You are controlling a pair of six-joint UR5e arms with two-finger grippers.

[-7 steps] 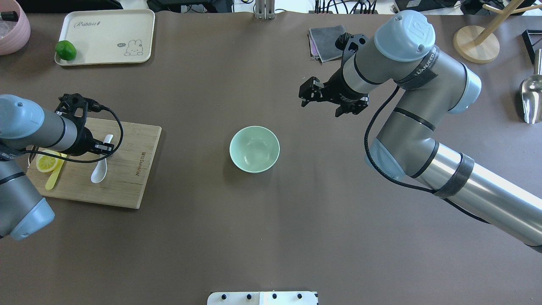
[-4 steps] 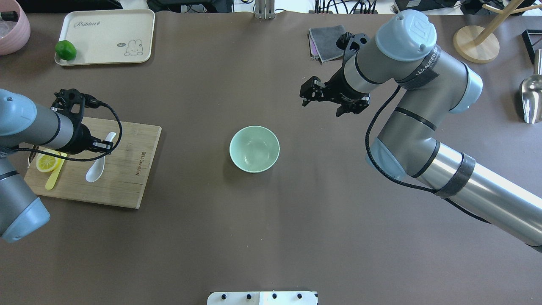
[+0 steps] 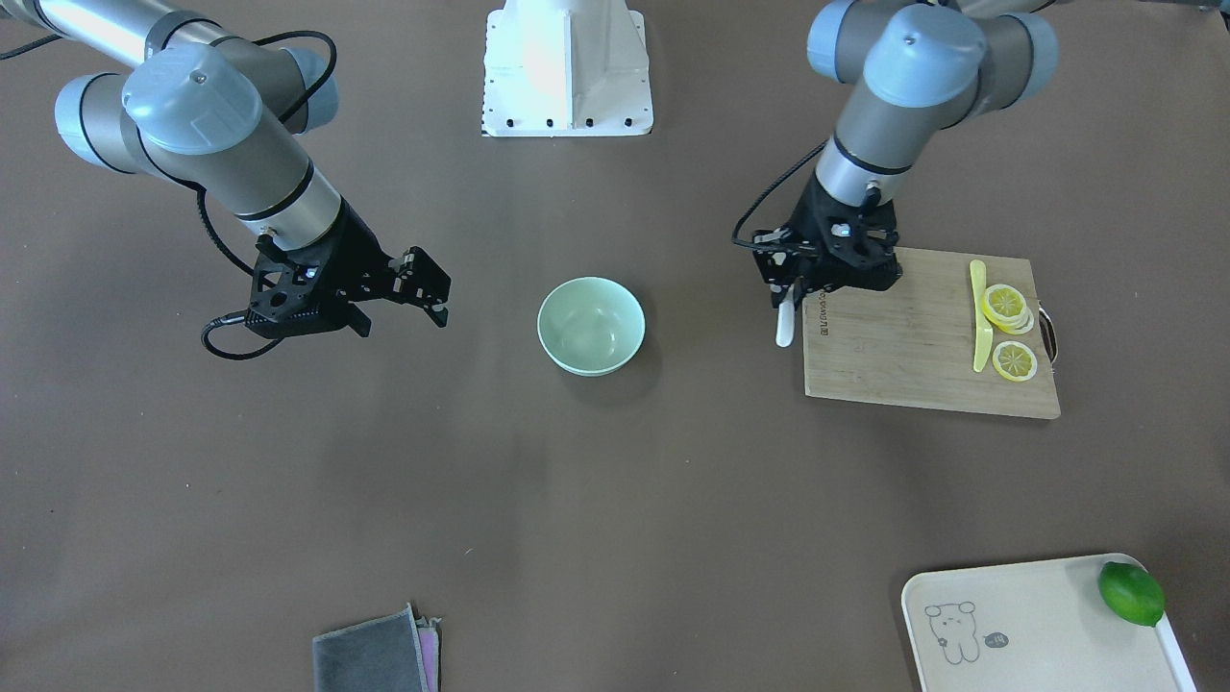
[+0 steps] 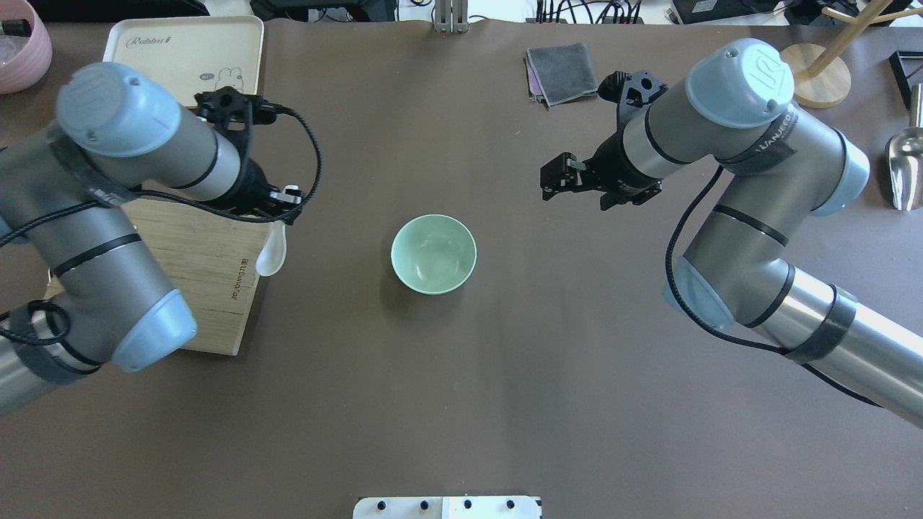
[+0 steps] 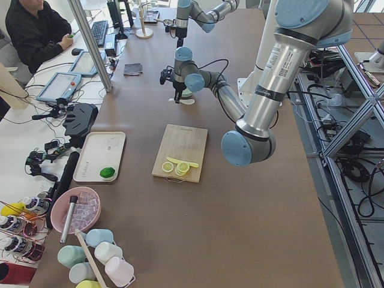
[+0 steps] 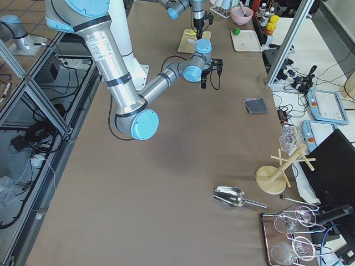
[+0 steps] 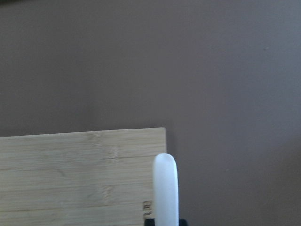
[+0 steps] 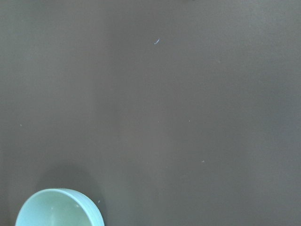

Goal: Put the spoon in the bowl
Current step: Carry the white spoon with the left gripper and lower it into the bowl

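Observation:
The white spoon (image 4: 272, 253) hangs from my left gripper (image 4: 283, 216), which is shut on its handle and holds it above the right edge of the wooden cutting board (image 4: 209, 281). In the front view the spoon (image 3: 785, 323) hangs from that gripper (image 3: 792, 286), some way to the right of the mint-green bowl (image 3: 591, 325). The bowl (image 4: 433, 254) stands empty mid-table. The left wrist view shows the spoon (image 7: 166, 188) over the board's corner (image 7: 84, 174). My right gripper (image 4: 554, 183) is open and empty, up and to the right of the bowl; the bowl's rim (image 8: 59, 209) shows in its wrist view.
On the board lie lemon slices (image 3: 1007, 306) and a yellow knife (image 3: 978, 317). A cream tray (image 3: 1028, 625) holds a lime (image 3: 1131, 593). A grey cloth (image 4: 562, 72), a wooden stand (image 4: 811, 72), a metal scoop (image 4: 905, 166) and a pink bowl (image 4: 21, 43) sit along the far edge.
My left gripper has lifted the spoon off the board and carried it right, towards the bowl. My right gripper has drifted slightly right and stays open.

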